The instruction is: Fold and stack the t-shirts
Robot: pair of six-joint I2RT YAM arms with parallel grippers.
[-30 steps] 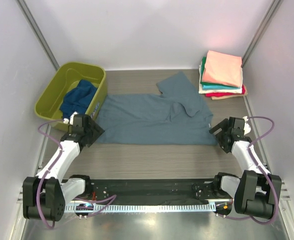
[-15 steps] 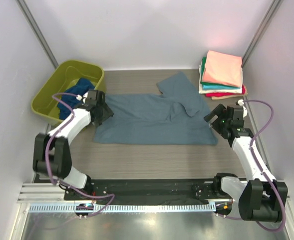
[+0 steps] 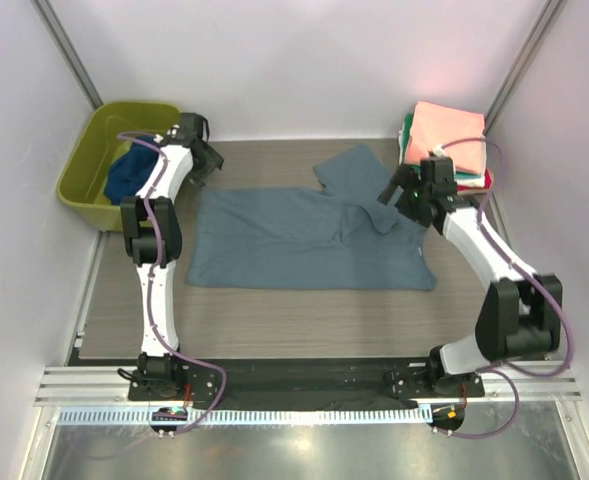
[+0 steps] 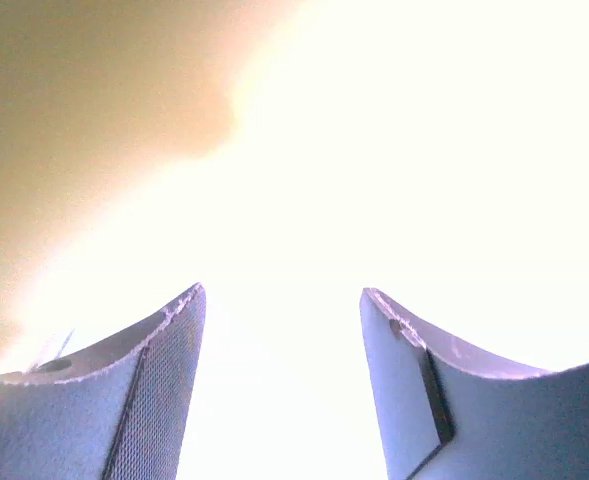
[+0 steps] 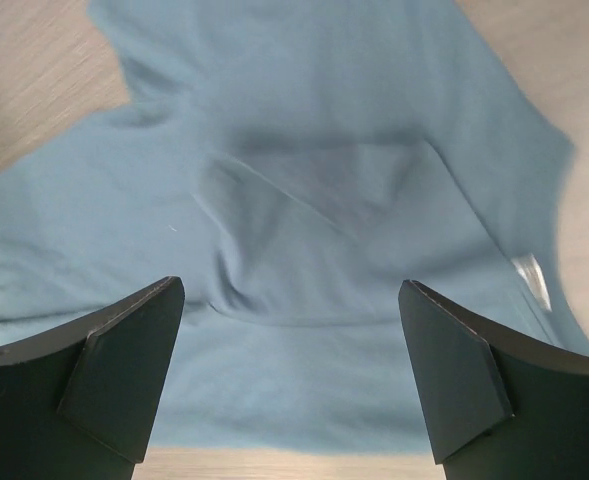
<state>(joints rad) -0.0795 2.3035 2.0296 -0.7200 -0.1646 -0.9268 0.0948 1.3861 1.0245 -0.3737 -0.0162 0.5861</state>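
Observation:
The dusty grey-blue t-shirt (image 3: 294, 240) lies spread flat across the table, one sleeve (image 3: 359, 170) pointing to the back. My right gripper (image 3: 398, 194) hovers open above its right part, near a fold. In the right wrist view the gripper (image 5: 292, 300) is empty, with the shirt (image 5: 314, 190) and its white label (image 5: 530, 276) below. My left gripper (image 3: 203, 162) is at the back left, by the shirt's far left corner and the tub. The left wrist view is washed out; there the gripper (image 4: 282, 305) is open and empty. The navy t-shirt (image 3: 131, 172) lies in the tub.
The olive-green tub (image 3: 86, 165) stands at the back left against the wall. A stack of folded t-shirts (image 3: 446, 140), salmon pink on top with teal, white and red below, sits at the back right corner, close behind my right arm.
Both arms swung from the shirt's near corners to the far side. The tub slid left and back. The right gripper now hangs over the shirt's right part.

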